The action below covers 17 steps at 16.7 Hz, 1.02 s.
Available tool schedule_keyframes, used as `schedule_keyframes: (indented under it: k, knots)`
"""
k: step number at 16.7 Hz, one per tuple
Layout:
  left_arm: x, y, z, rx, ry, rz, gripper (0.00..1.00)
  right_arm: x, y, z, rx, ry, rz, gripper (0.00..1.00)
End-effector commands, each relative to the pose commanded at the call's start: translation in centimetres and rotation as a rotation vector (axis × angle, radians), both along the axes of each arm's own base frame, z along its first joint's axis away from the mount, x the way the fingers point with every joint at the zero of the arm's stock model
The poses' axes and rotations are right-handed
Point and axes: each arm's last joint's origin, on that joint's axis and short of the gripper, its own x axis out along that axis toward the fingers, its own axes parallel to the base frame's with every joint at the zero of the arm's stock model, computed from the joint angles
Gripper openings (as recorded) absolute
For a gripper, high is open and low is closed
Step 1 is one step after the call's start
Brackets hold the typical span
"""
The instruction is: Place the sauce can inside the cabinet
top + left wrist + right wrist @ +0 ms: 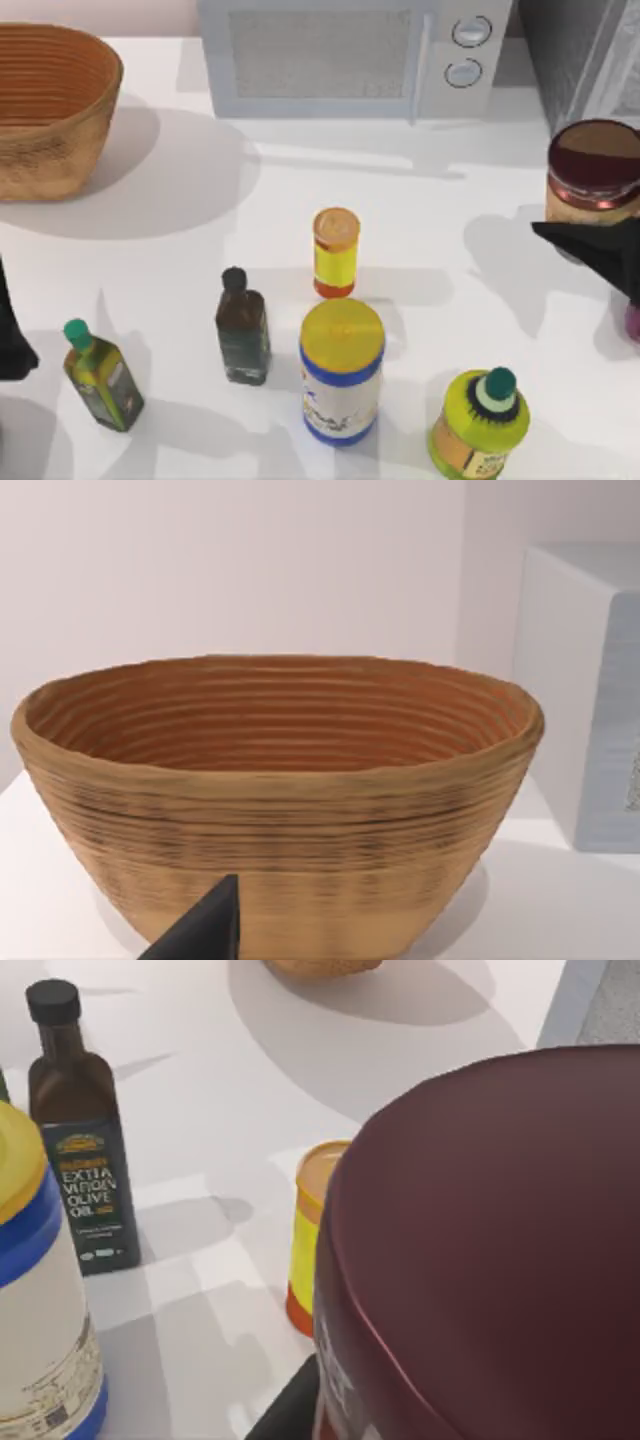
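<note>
Your right pincer (592, 245) grips the sauce can (592, 172), raised at the table's right edge, just before the cabinet (580, 50). You are mid-carry; next, ease it into the dark opening. The left pincer (12, 340) sits parked at the left edge; I cannot tell its state.

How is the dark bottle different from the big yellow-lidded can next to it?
The dark bottle is slim with a narrow neck and small black cap; the yellow-lidded can is fat with a wide flat lid. The bottle is dark brown with a dark label; the can is white with blue bands. Both stand upright on the table.
</note>
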Motion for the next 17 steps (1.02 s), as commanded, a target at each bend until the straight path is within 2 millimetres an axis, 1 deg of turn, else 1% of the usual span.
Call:
schedule_keyframes:
  k: [2,4,6,8,10,13,15,17]
  knots:
    - [0.0,0.0,0.0,0.0,0.0,0.0,1.0,-3.4,-0.8,0.8,-0.02,-0.061,-0.158,0.0]
    - [0.0,0.0,0.0,0.0,0.0,0.0,1.0,-6.6,-1.6,0.8,-0.011,-0.125,-0.326,0.0]
    - [0.0,0.0,0.0,0.0,0.0,0.0,1.0,-9.4,-2.3,0.0,0.023,-0.186,-0.496,0.0]
    - [0.0,0.0,0.0,0.0,0.0,0.0,1.0,-11.5,-2.9,-1.4,0.078,-0.239,-0.661,0.0]
    - [0.0,0.0,0.0,0.0,0.0,0.0,1.0,-12.9,-3.5,-3.2,0.148,-0.279,-0.812,0.0]
    - [0.0,0.0,0.0,0.0,0.0,0.0,1.0,-13.7,-4.1,-5.7,0.248,-0.309,-0.987,0.0]
    - [0.0,0.0,0.0,0.0,0.0,0.0,1.0,-13.8,-4.4,-6.8,0.29,-0.312,-1.054,0.0]
    - [0.0,0.0,0.0,0.0,0.0,0.0,1.0,-13.8,-4.4,-7.2,0.303,-0.312,-1.074,0.0]
